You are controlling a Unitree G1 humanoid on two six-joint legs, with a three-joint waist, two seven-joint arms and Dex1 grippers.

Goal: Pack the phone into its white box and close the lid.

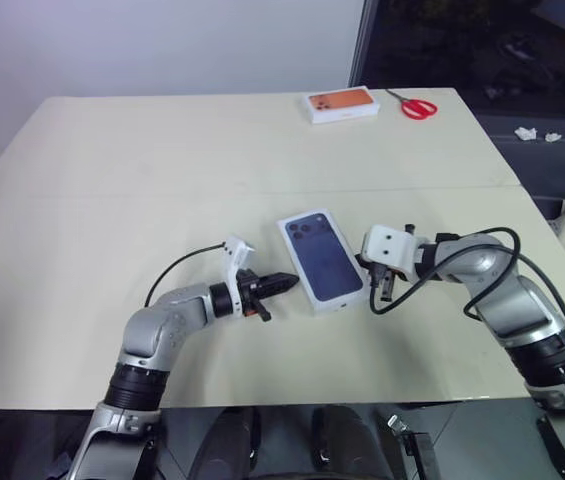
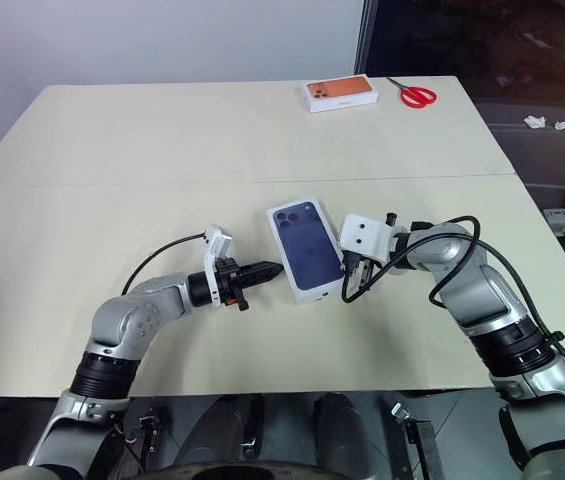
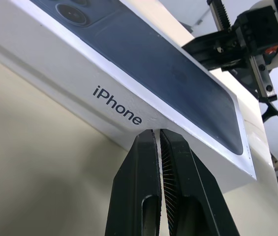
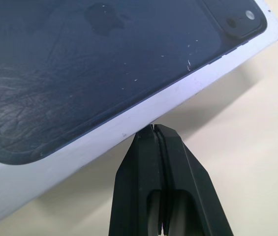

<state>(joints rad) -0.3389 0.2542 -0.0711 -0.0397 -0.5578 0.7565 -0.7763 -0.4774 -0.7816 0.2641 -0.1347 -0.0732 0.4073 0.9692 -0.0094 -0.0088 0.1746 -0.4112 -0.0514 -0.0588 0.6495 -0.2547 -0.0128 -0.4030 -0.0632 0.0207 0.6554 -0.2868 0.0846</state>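
Lid, the shallow white shell w/ dark blue phone picture (image 1: pixel 321 261), sits on the box at table centre; phone hidden, we judge packed. Left gripper (image 1: pixel 284 281) & right gripper (image 1: pixel 374 296), both pinched shut & empty, press opposite sides; only final seating left.

Both arms: silver-grey rounded metal segments, black joint bands. Left gripper (image 1: pixel 284 282): black tapered fingers (image 3: pixel 143 187) with ribbed inner faces, white wrist bracket, small orange mark. Right gripper (image 1: pixel 378 297): white boxy housing, black looping cables.
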